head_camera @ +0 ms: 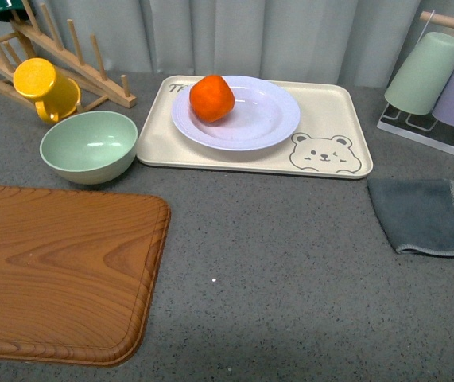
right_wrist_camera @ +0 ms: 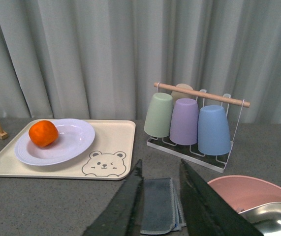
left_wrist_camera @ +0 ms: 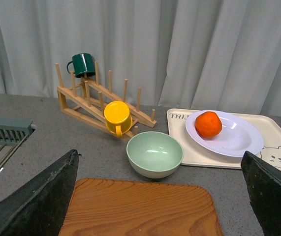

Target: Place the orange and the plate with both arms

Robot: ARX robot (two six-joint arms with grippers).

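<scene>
I see the orange (head_camera: 211, 98) sitting in the plate (head_camera: 268, 119), on its left part; plate is on the beige bear tray (head_camera: 334, 163), far centre of the grey table (head_camera: 274, 263). Green bowl (head_camera: 89, 146) just left of tray, wooden board (head_camera: 52, 270) near left, grey cloth (head_camera: 424, 215) to the right. L gripper (left_wrist_camera: 160, 206): fingers spread wide, empty. R gripper (right_wrist_camera: 161, 206): narrow gap, nothing held, above the cloth.

open counter (head_camera: 274, 263) before tray (head_camera: 338, 111), green bowl (head_camera: 89, 146) crowding its left edge
</scene>
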